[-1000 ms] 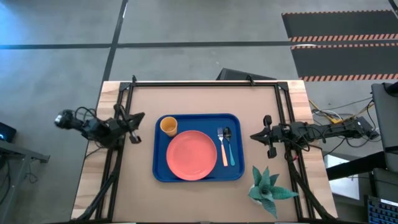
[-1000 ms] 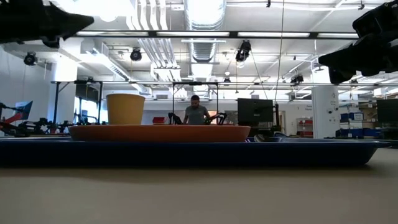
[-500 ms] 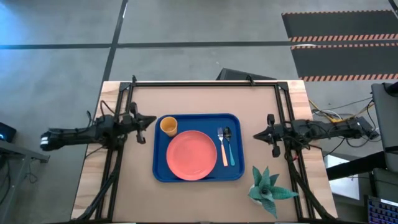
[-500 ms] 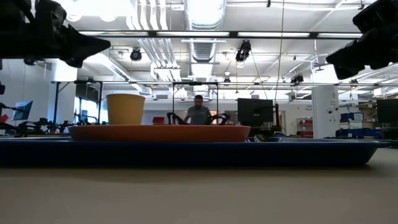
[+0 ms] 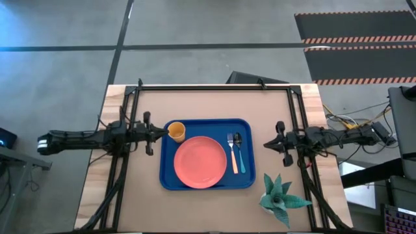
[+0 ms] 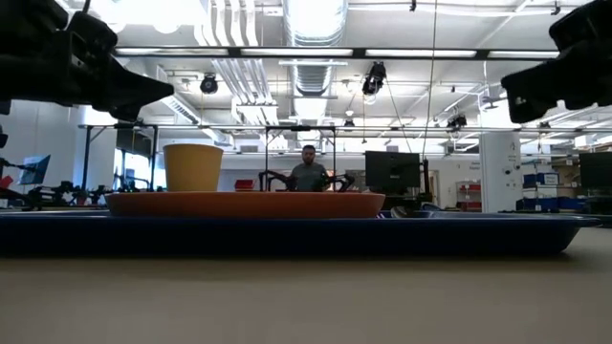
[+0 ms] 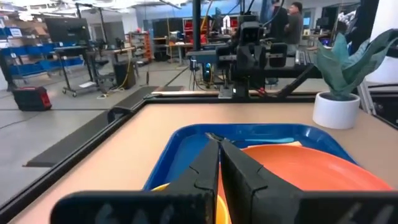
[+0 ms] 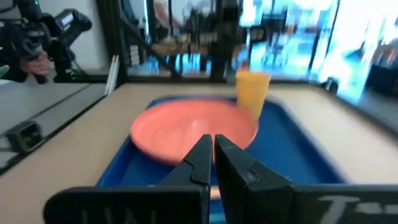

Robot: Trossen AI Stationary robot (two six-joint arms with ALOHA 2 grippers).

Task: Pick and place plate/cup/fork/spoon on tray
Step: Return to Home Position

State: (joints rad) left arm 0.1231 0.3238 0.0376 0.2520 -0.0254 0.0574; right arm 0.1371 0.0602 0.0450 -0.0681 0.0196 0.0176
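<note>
- Surveying the bench from above, we log a tan top framed by black rails, grey floor around it, and a potted plant off the tray's corner on the right arm's side.
- Tray sits mid-bench and holds the plate at centre. The cup stands in the corner nearest the left tool. Fork and spoon lie side by side, with the fork next to the plate.
- Left tool hangs just beside the tray's edge, clenched on nothing.
- Right tool is apart from the opposite edge, also clenched and empty.
- Low view: workshop room, ceiling ducts, a person beyond the bench. We find fork and spoon hidden behind the tray rim, and both arms cut off at the upper corners.
</note>
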